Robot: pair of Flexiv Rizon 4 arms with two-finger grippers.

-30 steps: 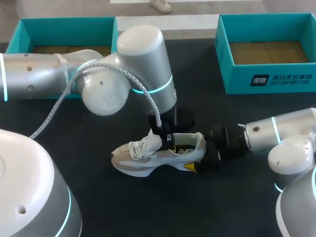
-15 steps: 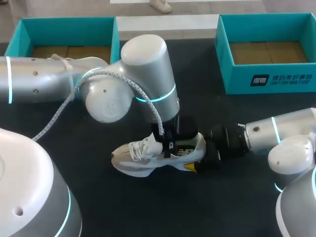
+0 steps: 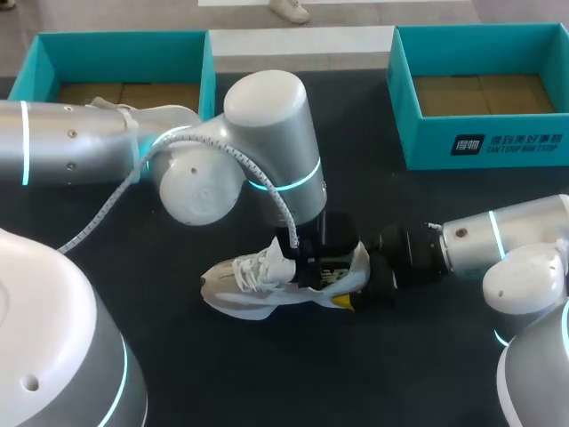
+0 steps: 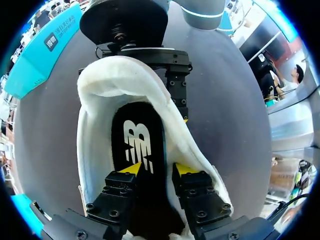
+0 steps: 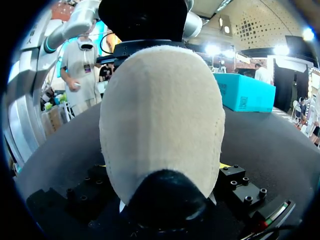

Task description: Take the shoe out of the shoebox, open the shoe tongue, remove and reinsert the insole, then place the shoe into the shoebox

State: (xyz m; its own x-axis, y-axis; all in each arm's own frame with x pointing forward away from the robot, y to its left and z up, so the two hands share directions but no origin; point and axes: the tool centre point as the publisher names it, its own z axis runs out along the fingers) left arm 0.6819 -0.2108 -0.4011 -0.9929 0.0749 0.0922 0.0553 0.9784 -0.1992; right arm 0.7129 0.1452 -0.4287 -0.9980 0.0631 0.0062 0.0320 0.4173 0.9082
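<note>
Shoe [image 3: 267,286], one only, a pale grey-and-white trainer, is stood on its sole on the dark bench [image 3: 293,374], toe toward the left arm's side and heel toward the right arm's. Two hands are counted at it. The right hand [image 3: 360,283] is closed on the heel, one finger against each side of it; in the right wrist view the heel [image 5: 160,120] is pressed between those fingers. The left hand [image 4: 156,168] is lowered from above into the shoe's opening, its two yellow fingertips [image 4: 131,169] held slightly apart inside the white padded collar, just over the one black insole [image 4: 137,142] lying within; nothing is seen clamped between them. Two teal shoeboxes are set at the far edge, well apart: the left shoebox [image 3: 116,43], partly hidden by the left arm, and the right shoebox [image 3: 480,147]. Brown cardboard floors are seen inside both.
</note>
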